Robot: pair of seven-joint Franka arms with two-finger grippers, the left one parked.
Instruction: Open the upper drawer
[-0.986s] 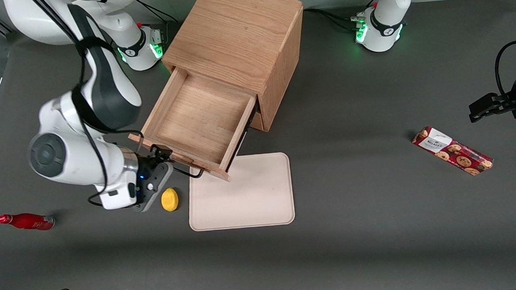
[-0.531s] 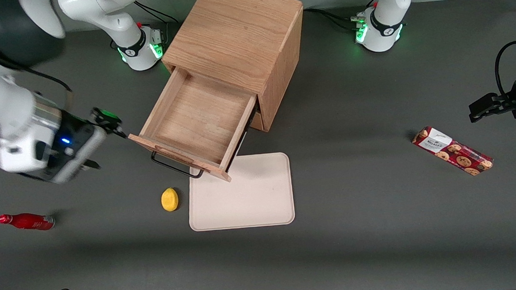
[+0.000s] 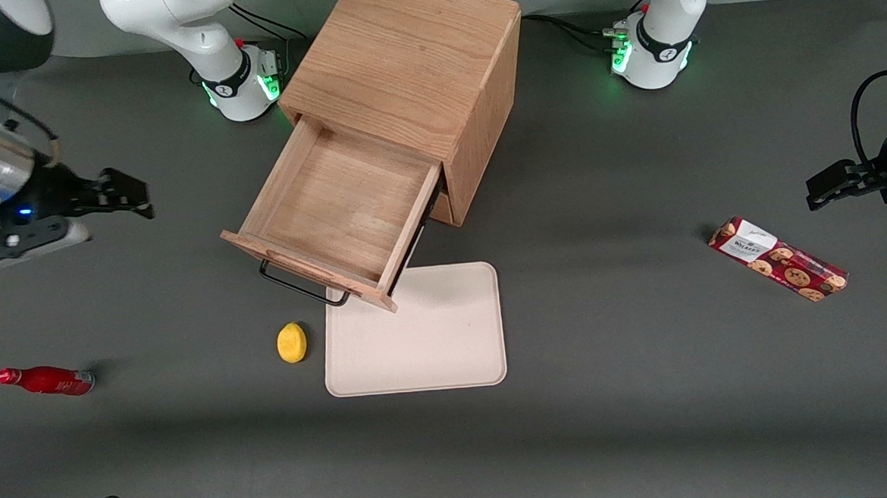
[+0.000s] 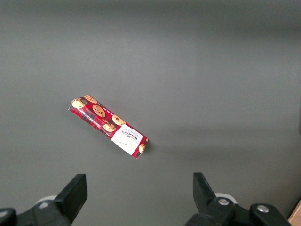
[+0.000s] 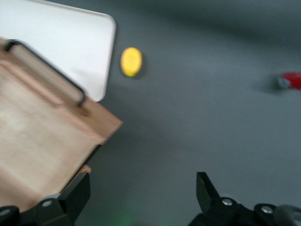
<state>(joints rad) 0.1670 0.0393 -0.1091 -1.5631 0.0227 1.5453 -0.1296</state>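
Note:
The upper drawer of the oak cabinet stands pulled far out, its shallow wooden tray bare inside. Its thin black bar handle faces the front camera; the same drawer and handle show in the right wrist view. The lower drawer is hidden under it. My right gripper hangs open and empty above the table, well off toward the working arm's end and away from the handle. Both fingertips frame only grey table.
A cream tray lies just nearer the camera than the drawer front, with a yellow lemon beside it. A red bottle lies at the working arm's end. A cookie box lies toward the parked arm's end.
My gripper has left the drawer handle and drawn up and away toward the working arm's end. The drawer stays pulled out where it was.

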